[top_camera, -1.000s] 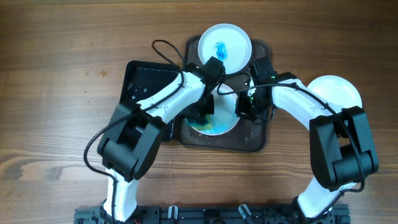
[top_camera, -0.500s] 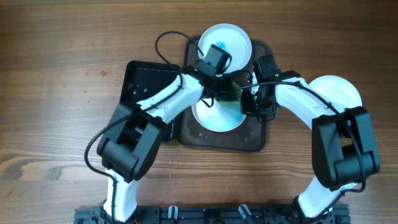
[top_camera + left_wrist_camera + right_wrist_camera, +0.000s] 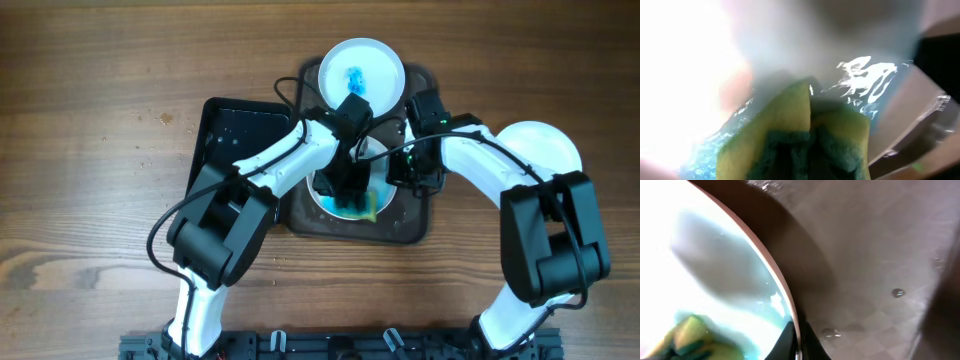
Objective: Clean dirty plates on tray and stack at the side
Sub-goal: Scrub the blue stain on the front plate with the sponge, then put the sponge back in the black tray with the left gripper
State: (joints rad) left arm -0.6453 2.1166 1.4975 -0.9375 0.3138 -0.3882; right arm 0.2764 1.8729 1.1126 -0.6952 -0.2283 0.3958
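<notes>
Scrub step: left gripper (image 3: 350,190) is clamped on the folded sponge (image 3: 790,130), pressed onto the wet plate (image 3: 715,270) lying in the tray (image 3: 400,228). Right gripper (image 3: 402,165) looks pinched on that plate's right rim. To do it well: firm rim hold, overlapping strokes over the blue smear (image 3: 705,155), light pressure so nothing slides. The plate is round with no long axis, face up, roughly flat. Second dirty plate (image 3: 361,72) sits at the tray's far end, clean plate (image 3: 550,145) on the desk to the right.
</notes>
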